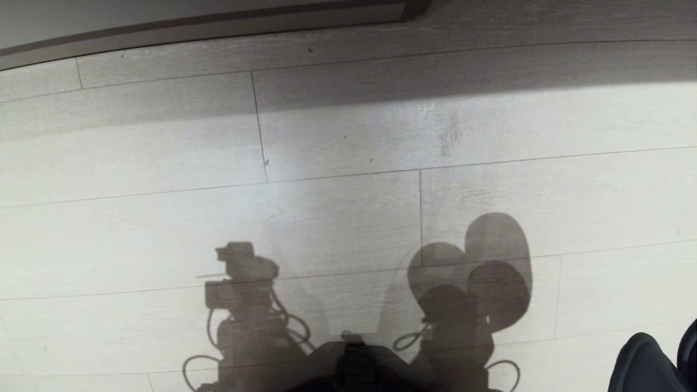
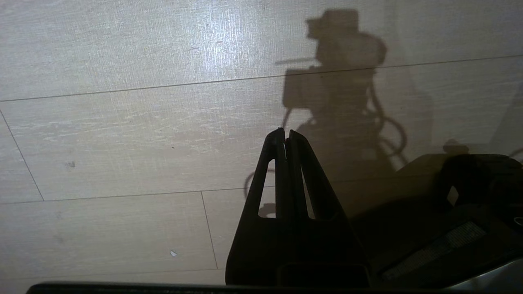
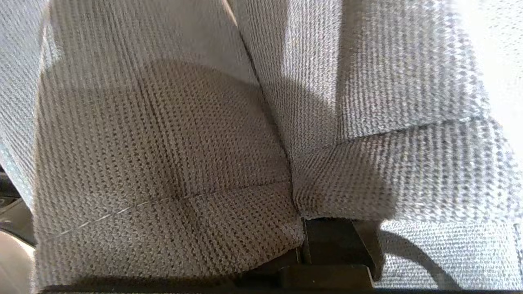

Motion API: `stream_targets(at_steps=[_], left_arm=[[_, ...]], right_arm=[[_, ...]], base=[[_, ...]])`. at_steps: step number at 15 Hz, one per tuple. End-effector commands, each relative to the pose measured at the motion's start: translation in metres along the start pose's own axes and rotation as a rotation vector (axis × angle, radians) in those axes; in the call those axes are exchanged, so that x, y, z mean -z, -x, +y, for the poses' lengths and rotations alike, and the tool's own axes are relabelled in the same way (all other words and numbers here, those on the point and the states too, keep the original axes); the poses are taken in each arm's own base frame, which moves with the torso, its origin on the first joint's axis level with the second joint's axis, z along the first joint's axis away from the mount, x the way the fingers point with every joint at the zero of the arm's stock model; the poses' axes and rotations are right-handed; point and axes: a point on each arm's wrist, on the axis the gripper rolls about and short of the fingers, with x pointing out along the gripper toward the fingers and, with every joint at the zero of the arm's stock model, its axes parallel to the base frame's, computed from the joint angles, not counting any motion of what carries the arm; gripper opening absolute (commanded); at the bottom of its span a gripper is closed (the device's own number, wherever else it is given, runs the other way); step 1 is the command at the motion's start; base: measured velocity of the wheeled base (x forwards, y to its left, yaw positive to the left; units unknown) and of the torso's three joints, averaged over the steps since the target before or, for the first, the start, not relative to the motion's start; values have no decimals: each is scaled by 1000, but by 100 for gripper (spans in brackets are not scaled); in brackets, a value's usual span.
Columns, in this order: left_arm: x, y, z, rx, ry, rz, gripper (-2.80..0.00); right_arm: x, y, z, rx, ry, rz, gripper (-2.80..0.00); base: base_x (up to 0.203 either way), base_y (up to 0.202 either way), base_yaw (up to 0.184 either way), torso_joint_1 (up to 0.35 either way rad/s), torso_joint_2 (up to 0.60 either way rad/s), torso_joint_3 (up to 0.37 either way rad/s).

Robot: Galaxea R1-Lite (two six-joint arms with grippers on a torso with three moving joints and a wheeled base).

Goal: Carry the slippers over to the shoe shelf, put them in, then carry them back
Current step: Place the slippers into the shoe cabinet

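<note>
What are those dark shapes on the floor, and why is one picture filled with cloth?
Head view: hard light throws shadows of the arms on the floor, the right one carrying two rounded slipper shapes. Left wrist view: glare streaks the boards above the left gripper, its shadow beyond. Right wrist view: the slippers fill the frame, too close, washed out at one corner.

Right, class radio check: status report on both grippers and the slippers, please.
Left gripper shut, empty, over bare floor. Right gripper shut on the slippers, cloth filling its wrist view. Shoe shelf partly in view. Nothing seen blocking.
</note>
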Motion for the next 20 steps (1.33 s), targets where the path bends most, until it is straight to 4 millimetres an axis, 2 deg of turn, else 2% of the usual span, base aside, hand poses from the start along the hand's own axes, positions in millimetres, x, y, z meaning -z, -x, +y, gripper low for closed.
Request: stream_targets(at_steps=[1,4,20], left_arm=[[0,0,0,0,1,-1,-280],[0,0,0,0,4,-1,-280],[0,0,0,0,5,1,-280]], right_arm=[[2,1,0,2,-1,-8,-280],[2,1,0,-1,-6,-8,-280],[2,1,0,-4,2,-8,-280]], base=[[0,0,0,0,0,0],[0,0,0,-1,2,51],[0,0,0,0,2,202]])
